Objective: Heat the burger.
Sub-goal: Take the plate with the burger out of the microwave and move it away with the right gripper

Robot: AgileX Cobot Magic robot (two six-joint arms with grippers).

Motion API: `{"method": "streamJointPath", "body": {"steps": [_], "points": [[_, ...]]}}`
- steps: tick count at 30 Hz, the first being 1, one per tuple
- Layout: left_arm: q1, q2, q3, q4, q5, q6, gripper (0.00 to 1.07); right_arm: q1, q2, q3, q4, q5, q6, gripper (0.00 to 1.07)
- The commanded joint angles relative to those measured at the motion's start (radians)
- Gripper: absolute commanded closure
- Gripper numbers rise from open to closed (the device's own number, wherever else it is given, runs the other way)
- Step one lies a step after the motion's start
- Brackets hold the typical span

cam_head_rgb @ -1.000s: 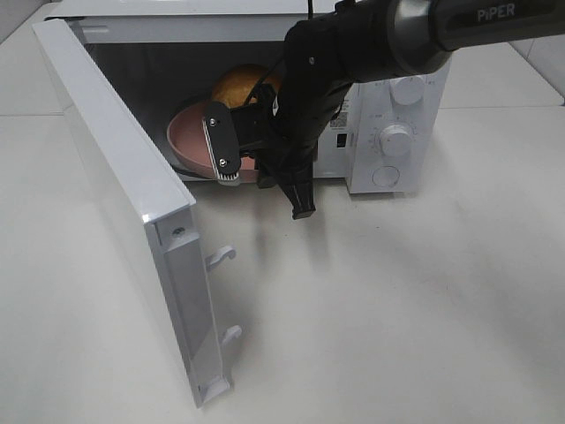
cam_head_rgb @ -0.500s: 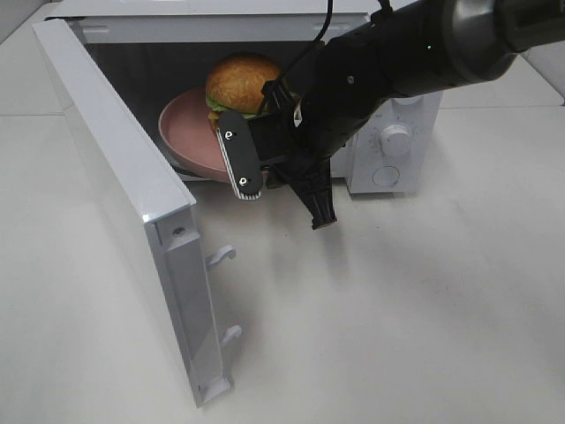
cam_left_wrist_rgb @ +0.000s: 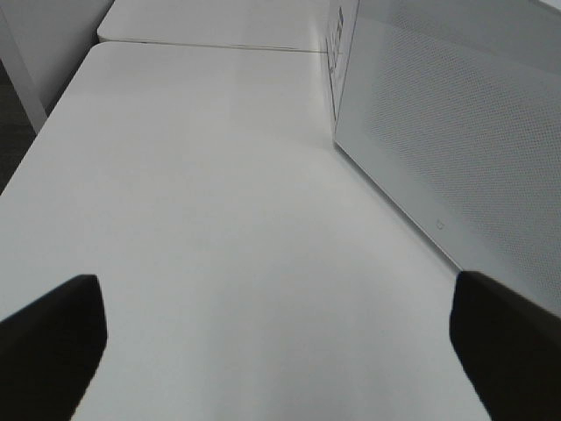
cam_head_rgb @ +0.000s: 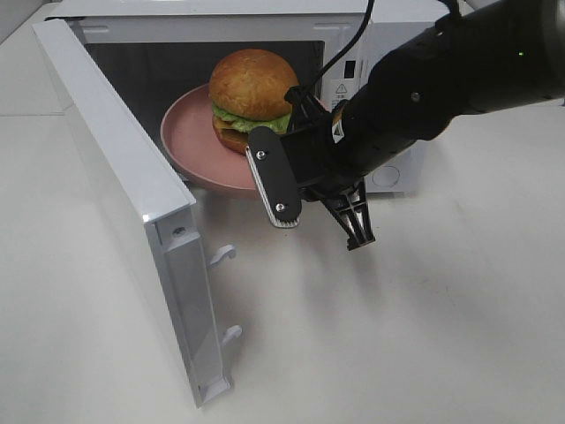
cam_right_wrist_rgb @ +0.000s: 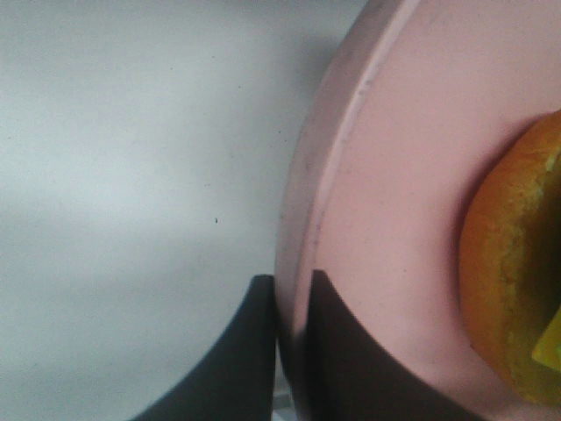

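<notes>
Our right gripper (cam_right_wrist_rgb: 292, 288) pinches the rim of the round pink plate (cam_head_rgb: 190, 132) (the arm hides that edge from above). The glossy golden-brown burger (cam_head_rgb: 252, 93) sits on it at the open mouth of the white microwave oven (cam_head_rgb: 177, 29). Our left gripper (cam_left_wrist_rgb: 280, 351), only its tips in view, gapes empty beside the microwave.

Right pincer (cam_right_wrist_rgb: 293, 303) black; the plate (cam_head_rgb: 190, 141) at its tips is plain pale pink. Burger (cam_head_rgb: 252, 93) just beyond the tips: glossy golden-brown bun, green lettuce, dark patty. Microwave (cam_head_rgb: 115, 159) around the plate white outside, dark grey inside, its open door finely dotted in the left wrist view; table (cam_head_rgb: 397, 336) under the pincer plain off-white.
</notes>
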Motion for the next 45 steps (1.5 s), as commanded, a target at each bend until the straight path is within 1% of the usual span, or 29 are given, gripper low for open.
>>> {"method": "streamJointPath", "body": {"steps": [1, 2, 3, 5, 7, 10, 12, 14, 15, 16, 18, 21, 23, 26, 28, 31, 33, 37, 38, 45], "points": [[-0.001, -0.023, 0.001, -0.005, -0.006, 0.0, 0.06, -0.019, -0.08, 0.056, -0.026, -0.049, 0.036, 1.07], [-0.001, -0.023, 0.001, -0.005, -0.006, 0.0, 0.06, -0.019, -0.08, 0.056, -0.026, -0.049, 0.036, 1.07], [-0.001, -0.023, 0.001, -0.005, -0.006, 0.0, 0.06, -0.019, -0.103, 0.087, -0.031, -0.049, 0.036, 1.07], [-0.001, -0.023, 0.001, -0.005, -0.006, 0.0, 0.06, -0.019, -0.116, 0.099, -0.031, -0.049, 0.037, 1.07], [-0.001, -0.023, 0.001, -0.005, -0.006, 0.0, 0.06, -0.019, -0.167, 0.149, -0.03, -0.049, 0.054, 1.07], [-0.001, -0.023, 0.001, -0.005, -0.006, 0.0, 0.06, -0.019, -0.179, 0.16, -0.03, -0.049, 0.06, 1.07], [-0.001, -0.023, 0.001, -0.005, -0.006, 0.0, 0.06, -0.019, -0.242, 0.212, -0.03, -0.048, 0.07, 1.07], [-0.001, -0.023, 0.001, -0.005, -0.006, 0.0, 0.06, -0.019, -0.258, 0.223, -0.03, -0.048, 0.071, 1.07], [-0.001, -0.023, 0.001, -0.005, -0.006, 0.0, 0.06, -0.019, -0.294, 0.253, -0.03, -0.048, 0.071, 1.07], [-0.001, -0.023, 0.001, -0.005, -0.006, 0.0, 0.06, -0.019, -0.294, 0.253, -0.03, -0.048, 0.071, 1.07], [-0.001, -0.023, 0.001, -0.005, -0.006, 0.0, 0.06, -0.019, -0.344, 0.294, -0.03, -0.048, 0.092, 1.07], [-0.001, -0.023, 0.001, -0.005, -0.006, 0.0, 0.06, -0.019, -0.359, 0.308, -0.03, -0.046, 0.106, 1.07], [-0.001, -0.023, 0.001, -0.005, -0.006, 0.0, 0.06, -0.019, -0.433, 0.365, -0.031, -0.034, 0.124, 1.07], [-0.001, -0.023, 0.001, -0.005, -0.006, 0.0, 0.06, -0.019, -0.454, 0.38, -0.031, -0.026, 0.124, 1.07], [-0.001, -0.023, 0.001, -0.005, -0.006, 0.0, 0.06, -0.019, -0.532, 0.431, -0.031, 0.004, 0.124, 1.07], [-0.001, -0.023, 0.001, -0.005, -0.006, 0.0, 0.06, -0.019, -0.554, 0.444, -0.031, 0.016, 0.124, 1.07], [-0.001, -0.023, 0.001, -0.005, -0.006, 0.0, 0.06, -0.019, -0.63, 0.488, -0.031, 0.07, 0.15, 1.07], [-0.001, -0.023, 0.001, -0.005, -0.006, 0.0, 0.06, -0.019, -0.687, 0.511, -0.049, 0.117, 0.181, 1.07], [-0.001, -0.023, 0.001, -0.005, -0.006, 0.0, 0.06, -0.019, -0.727, 0.52, -0.066, 0.162, 0.206, 1.07], [-0.001, -0.023, 0.001, -0.005, -0.006, 0.0, 0.06, -0.019, -0.821, 0.52, -0.136, 0.295, 0.323, 1.07]]}}
